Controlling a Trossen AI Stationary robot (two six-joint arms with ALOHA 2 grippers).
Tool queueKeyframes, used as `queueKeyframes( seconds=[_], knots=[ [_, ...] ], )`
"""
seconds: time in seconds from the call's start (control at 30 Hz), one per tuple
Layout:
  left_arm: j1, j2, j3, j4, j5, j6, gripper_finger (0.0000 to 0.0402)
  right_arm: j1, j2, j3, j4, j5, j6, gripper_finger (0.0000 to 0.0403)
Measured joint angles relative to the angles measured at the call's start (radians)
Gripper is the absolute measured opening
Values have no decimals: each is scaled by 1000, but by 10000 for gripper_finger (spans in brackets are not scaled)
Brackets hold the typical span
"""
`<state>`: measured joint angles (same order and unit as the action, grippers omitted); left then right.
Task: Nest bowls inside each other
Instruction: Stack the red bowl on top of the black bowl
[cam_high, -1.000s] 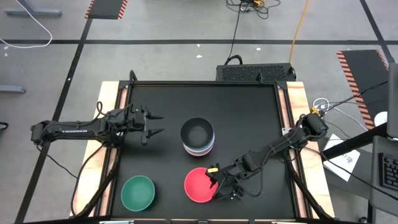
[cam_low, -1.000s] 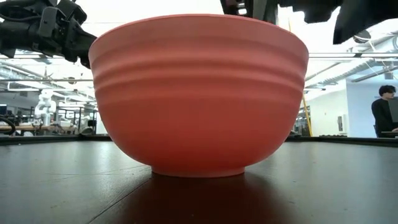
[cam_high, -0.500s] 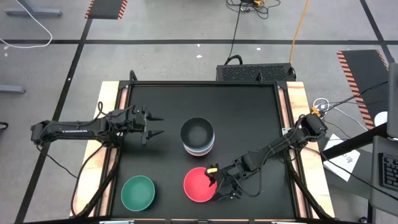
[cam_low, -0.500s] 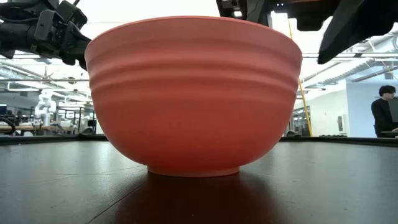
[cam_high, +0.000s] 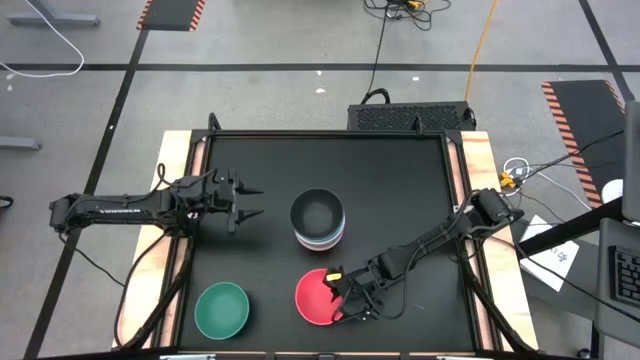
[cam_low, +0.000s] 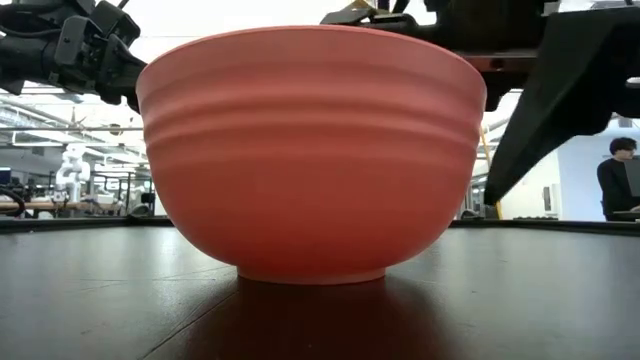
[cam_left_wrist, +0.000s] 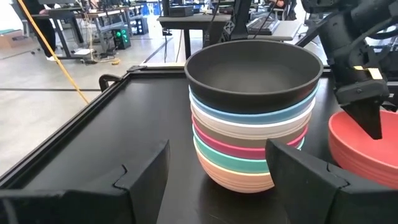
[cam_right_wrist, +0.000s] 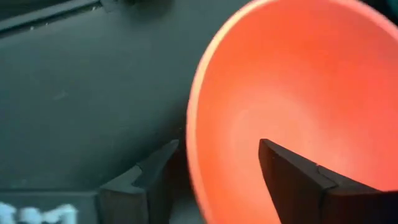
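The black rectangular table top (cam_high: 400, 180) carries three groups of bowls: at its centre a nested stack of plain round bowls (cam_high: 319, 220) topped by a black one, with pale blue, white, taupe, magenta, teal and a peach-orange bowl showing beneath it in the left wrist view; a green round bowl (cam_high: 221, 309) alone near the front left corner; and a red round bowl (cam_high: 318, 296) near the front edge, right of the green one. Over the last second the right arm has reached further over the red bowl, and the bowl has slid a little leftward on the table. The right gripper (cam_high: 347, 297) now straddles the bowl's right rim, one finger inside the bowl and one outside the wall, jaws spread and not yet clamped. I judge that a rim grasp is about to close, so the red bowl is the next to join the stack, with the green one left after it. The left gripper (cam_high: 250, 200) hangs released, fingers wide, left of the stack and well apart from it. No readable brand, label or writing shows on any bowl.
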<state>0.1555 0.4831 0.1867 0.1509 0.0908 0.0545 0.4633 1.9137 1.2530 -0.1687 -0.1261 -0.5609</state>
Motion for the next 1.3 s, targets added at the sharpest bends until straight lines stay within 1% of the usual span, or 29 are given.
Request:
queueKeyframes(
  seconds=[0.07,0.1,0.17,0.23,0.27,0.3,0.4,0.5,0.63,0.7,0.77,0.87,0.93,1.03,1.13,1.3],
  knots=[
    [0,0,0,-2,3,1,269,-1,3,0,27,1,-4,186],
    [0,0,0,-2,3,2,269,-3,3,0,33,0,-2,166],
    [0,0,0,-5,3,2,269,-6,3,0,41,0,7,113],
    [0,0,0,-8,2,2,269,-10,4,0,48,0,20,49],
    [0,0,0,-9,2,2,269,-12,4,0,49,0,22,25],
    [0,0,0,-14,2,2,269,-13,4,0,50,1,25,14],
    [0,0,0,-32,2,2,269,-13,4,0,51,52,30,8],
    [0,0,0,-52,2,1,269,-6,-5,0,34,79,1,3],
    [0,0,0,-71,-3,-5,269,5,-33,0,24,77,-3,2],
    [0,0,0,-74,-3,-6,269,11,-57,17,-18,78,-3,2],
    [0,0,0,-73,-3,-6,269,26,-82,67,-108,118,4,1],
    [0,0,0,-73,-3,-6,269,52,-113,187,-290,241,-5,1],
    [0,0,0,-72,-3,-7,269,59,-129,269,-385,289,-5,1],
    [0,0,0,-72,-3,-8,269,38,-148,381,-487,282,-6,1],
    [0,0,0,-72,-3,-13,269,-5,-159,458,-568,290,-18,1],
    [0,1,0,-75,4,-15,269,-76,-163,551,-706,351,-38,1]
  ],
)
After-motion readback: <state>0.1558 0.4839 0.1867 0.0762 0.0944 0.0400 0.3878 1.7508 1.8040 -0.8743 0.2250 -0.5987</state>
